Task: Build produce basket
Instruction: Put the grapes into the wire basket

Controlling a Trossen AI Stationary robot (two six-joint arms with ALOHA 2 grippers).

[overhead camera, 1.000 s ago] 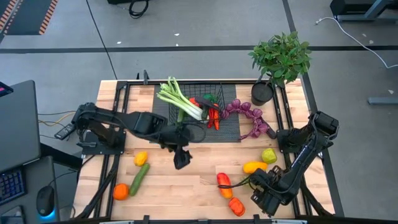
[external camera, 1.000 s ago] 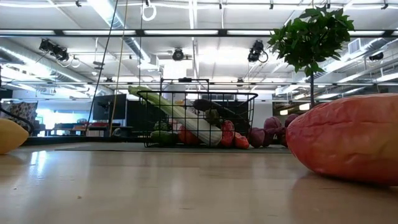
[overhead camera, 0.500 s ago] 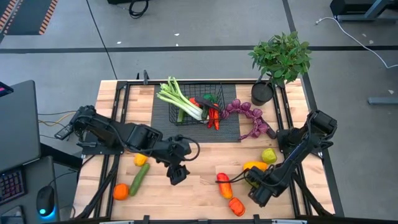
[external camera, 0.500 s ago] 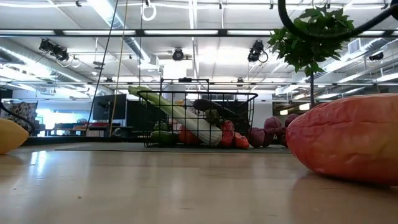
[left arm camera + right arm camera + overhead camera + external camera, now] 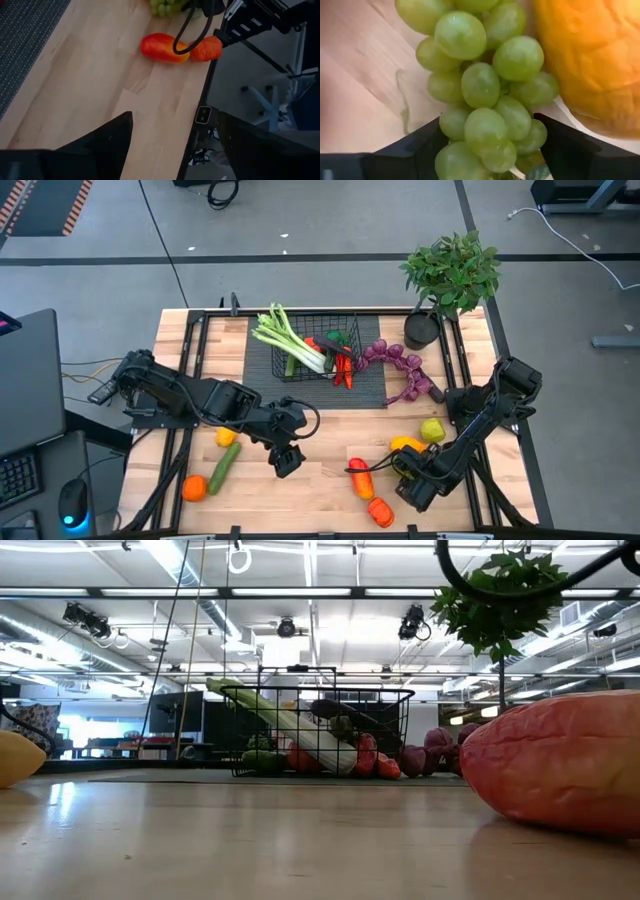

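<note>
R gripper (image 5: 412, 480) sits low over the green grapes (image 5: 485, 90), fingers apart w/ the bunch lying between and just ahead of them, not clamped yet; bunch's long axis runs roughly along the gripper's reach, so a straight drop-and-close looks right. Grapes: smooth, glossy, round, lumpy cluster; a matte orange-yellow fruit (image 5: 590, 55) touches it on one side. R arm is nearer by far. L gripper (image 5: 287, 461) hovers over bare wooden tabletop (image 5: 310, 480), fingers apart, empty. Wire-mesh basket (image 5: 352, 320), part-filled, is well beyond both.
</note>
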